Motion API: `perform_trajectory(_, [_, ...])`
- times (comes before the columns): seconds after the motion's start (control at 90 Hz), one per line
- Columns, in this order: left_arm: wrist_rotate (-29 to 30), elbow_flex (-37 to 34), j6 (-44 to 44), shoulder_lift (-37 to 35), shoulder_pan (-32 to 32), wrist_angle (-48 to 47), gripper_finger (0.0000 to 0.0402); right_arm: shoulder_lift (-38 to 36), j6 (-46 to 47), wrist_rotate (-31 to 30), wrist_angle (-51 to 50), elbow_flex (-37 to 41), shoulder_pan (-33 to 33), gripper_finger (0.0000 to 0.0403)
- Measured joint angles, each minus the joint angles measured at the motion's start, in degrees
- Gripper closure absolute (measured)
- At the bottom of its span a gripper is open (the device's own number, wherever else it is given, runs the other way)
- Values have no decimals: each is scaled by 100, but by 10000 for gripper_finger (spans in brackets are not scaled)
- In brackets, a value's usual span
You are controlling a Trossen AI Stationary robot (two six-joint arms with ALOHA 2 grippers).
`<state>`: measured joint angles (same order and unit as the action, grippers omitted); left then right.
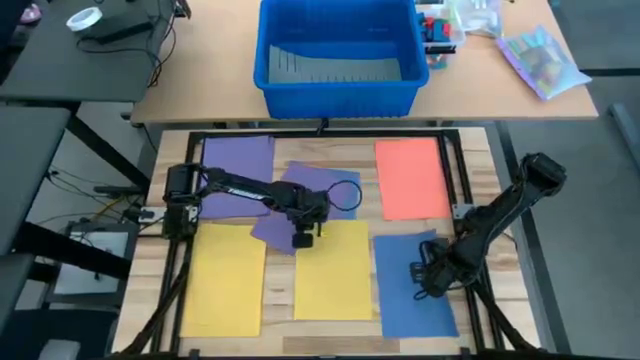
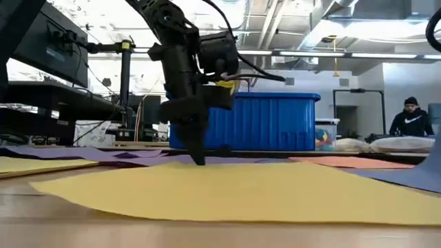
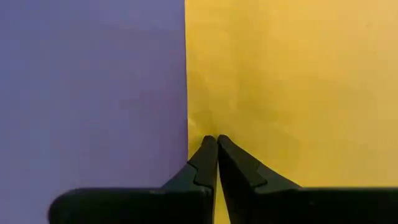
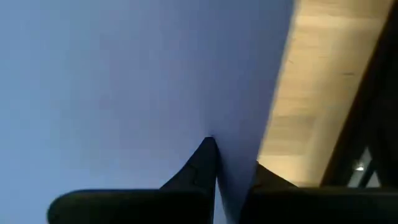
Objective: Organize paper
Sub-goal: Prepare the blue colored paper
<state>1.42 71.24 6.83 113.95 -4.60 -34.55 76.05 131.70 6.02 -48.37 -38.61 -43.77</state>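
Note:
Coloured paper sheets lie flat on the wooden table: purple ones (image 1: 238, 160) at the far left and centre, an orange-red one (image 1: 410, 178) at the far right, two yellow ones (image 1: 226, 278) (image 1: 335, 275) near the front, and a blue one (image 1: 400, 290) at the near right. My left gripper (image 1: 303, 238) is shut, its tips (image 3: 216, 138) down on the middle yellow sheet beside a purple sheet's edge (image 3: 185, 74). My right gripper (image 1: 426, 274) is shut on the blue sheet (image 4: 124, 81). My left gripper points down, its shut fingertips (image 2: 200, 161) touching the middle yellow sheet's far left corner area (image 3: 233, 118), just beside the purple sheet. The sheet lies on the table. My right gripper pinches the blue sheet's right edge (image 4: 231, 163): one finger (image 4: 200, 163) lies over the sheet and the other is partly hidden under it. That side of the sheet (image 2: 422, 173) rises off the table.
A big blue bin (image 1: 338, 55) stands on the far table, with a clear bag (image 1: 540, 55) of colourful things to its right. Black frame rails (image 1: 320, 133) border the work area. A person (image 2: 410, 117) sits far behind the table.

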Motion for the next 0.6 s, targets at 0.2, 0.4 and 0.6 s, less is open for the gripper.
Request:
perform_trajectory(0.2, [-8, -7, 6, -87, 2, 5, 402, 0, -120, 0, -76, 0, 3, 403])
perform_trajectory(0.4, [-32, -7, -1, -87, 2, 21, 402, 0, -155, 16, -272, 0, -7, 367])
perform_trajectory(0.6, [-56, -4, 20, -89, -2, 68, 402, -61, -331, 497, -406, -109, -13, 295])
